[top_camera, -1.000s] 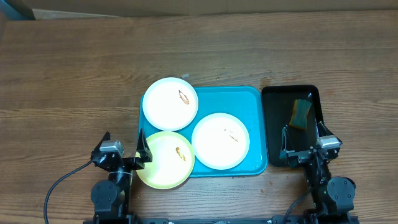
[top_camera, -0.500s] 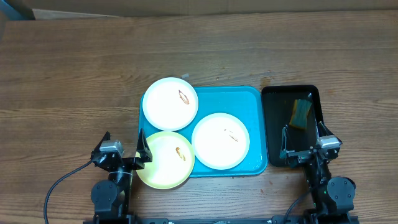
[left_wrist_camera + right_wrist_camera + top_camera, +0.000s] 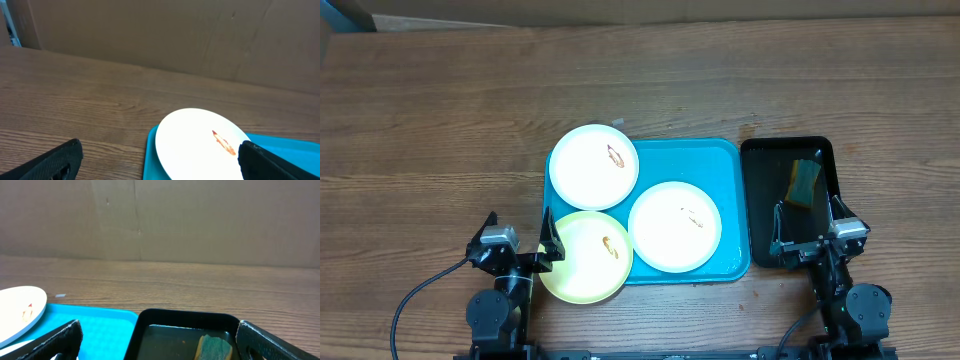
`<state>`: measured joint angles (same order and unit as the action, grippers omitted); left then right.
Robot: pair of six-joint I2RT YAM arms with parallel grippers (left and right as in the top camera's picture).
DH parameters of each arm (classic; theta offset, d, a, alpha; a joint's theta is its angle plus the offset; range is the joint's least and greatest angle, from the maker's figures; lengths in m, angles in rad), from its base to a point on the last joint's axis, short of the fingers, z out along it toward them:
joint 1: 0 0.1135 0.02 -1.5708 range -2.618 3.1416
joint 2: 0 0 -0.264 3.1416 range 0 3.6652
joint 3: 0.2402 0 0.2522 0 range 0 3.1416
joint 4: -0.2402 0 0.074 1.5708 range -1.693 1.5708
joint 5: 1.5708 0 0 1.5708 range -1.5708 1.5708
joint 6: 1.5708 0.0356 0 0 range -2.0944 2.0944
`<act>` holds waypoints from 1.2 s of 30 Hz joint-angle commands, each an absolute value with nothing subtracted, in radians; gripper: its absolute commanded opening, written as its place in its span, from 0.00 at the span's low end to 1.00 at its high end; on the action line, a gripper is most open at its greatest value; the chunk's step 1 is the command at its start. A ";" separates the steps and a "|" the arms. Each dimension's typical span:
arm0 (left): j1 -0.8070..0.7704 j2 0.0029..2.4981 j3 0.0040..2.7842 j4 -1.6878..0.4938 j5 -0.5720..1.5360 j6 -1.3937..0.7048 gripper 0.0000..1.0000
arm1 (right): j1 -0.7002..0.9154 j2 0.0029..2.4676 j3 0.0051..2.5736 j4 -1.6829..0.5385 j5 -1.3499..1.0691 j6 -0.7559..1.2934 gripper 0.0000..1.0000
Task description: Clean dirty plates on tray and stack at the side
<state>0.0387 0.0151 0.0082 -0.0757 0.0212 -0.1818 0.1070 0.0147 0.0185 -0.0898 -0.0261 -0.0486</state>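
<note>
The left gripper (image 3: 520,232) and right gripper (image 3: 809,225) are pictured at the near edge of the wooden table (image 3: 440,110), the jaws of both spread wide and nothing held. Three round flat plates are carried on the large turquoise rectangular plastic tray (image 3: 705,160). A far white plate (image 3: 593,167) and a pale yellow plate (image 3: 585,257) overhang its left rim, and a second white plate (image 3: 675,226) sits right of its middle. The yellow-green sponge (image 3: 804,182) in the narrow black tray (image 3: 752,200) is found straight ahead of the right jaws, its long axis running roughly away from them. The pale yellow plate lies just beside the left ones.
</note>
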 commanded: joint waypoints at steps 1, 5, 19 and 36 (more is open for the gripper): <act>0.033 0.006 0.005 -0.078 0.015 -0.168 1.00 | 0.112 0.003 0.008 -0.083 -0.028 -0.050 1.00; 0.033 0.006 0.005 -0.078 0.015 -0.168 1.00 | 0.112 0.003 0.008 -0.083 -0.028 -0.050 1.00; 0.033 0.006 0.005 -0.076 -0.008 -0.168 1.00 | 0.112 0.003 0.008 -0.083 -0.028 -0.050 1.00; 0.033 0.006 0.005 -0.056 -0.044 -0.168 1.00 | 0.112 0.003 0.008 -0.083 -0.028 -0.050 1.00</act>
<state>0.0387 0.0151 0.0082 -0.0547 -0.0174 -0.1818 0.1070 0.0147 0.0185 -0.0895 -0.0265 -0.0486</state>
